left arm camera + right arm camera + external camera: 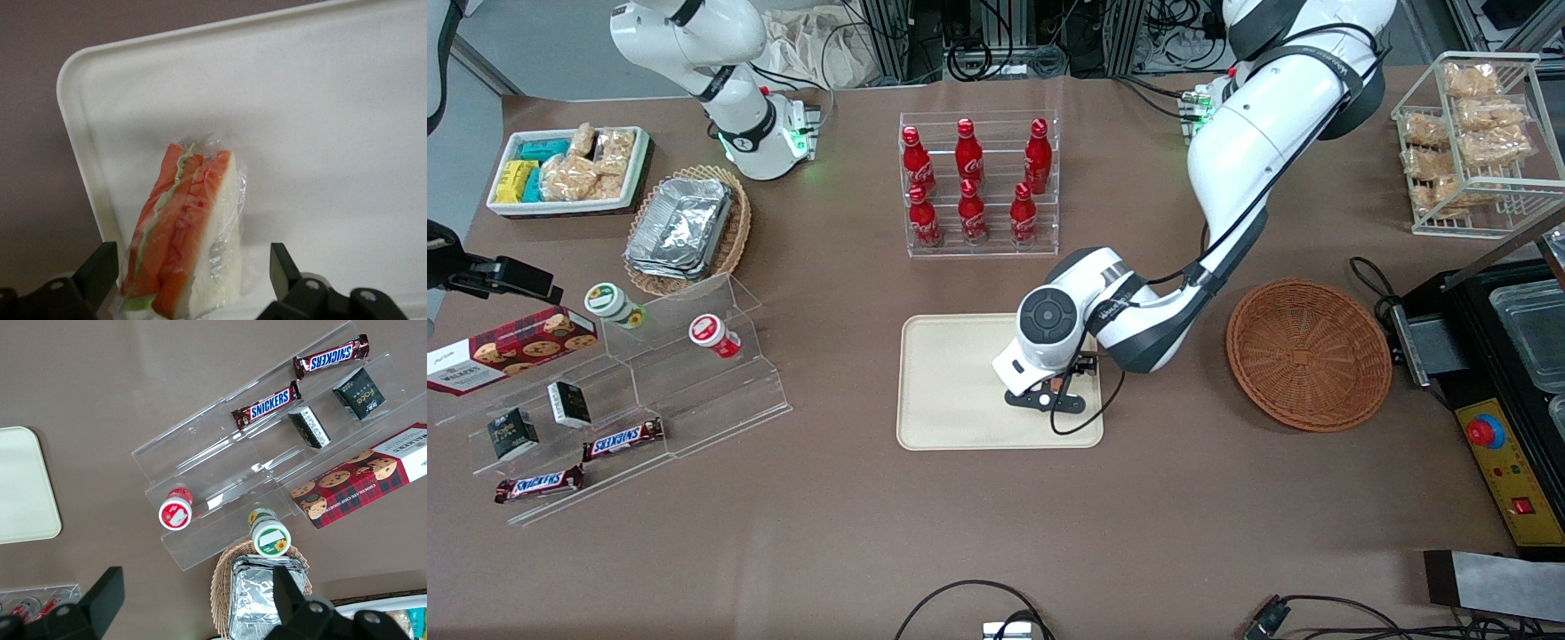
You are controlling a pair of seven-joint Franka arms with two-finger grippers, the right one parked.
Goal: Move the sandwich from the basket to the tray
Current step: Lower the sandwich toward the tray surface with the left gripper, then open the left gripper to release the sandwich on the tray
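Note:
The sandwich (190, 233), a plastic-wrapped wedge of white bread with orange and green filling, lies on the cream tray (333, 100) near one rounded corner. My left gripper (192, 267) is low over it. Its fingers (100, 267) stand open on either side of the wedge, with a clear gap on the bread side. In the front view the gripper (1060, 384) hangs over the tray (960, 382) at the edge toward the working arm, and only a speck of orange sandwich (1056, 384) shows under it. The reddish-brown basket (1307, 356) sits beside the tray with nothing in it.
A clear rack of red cola bottles (974, 182) stands farther from the front camera than the tray. A black machine (1507, 373) stands beside the basket and a wire rack of bagged snacks (1476, 142) above it. A clear stepped shelf (676, 373) with snacks lies toward the parked arm's end.

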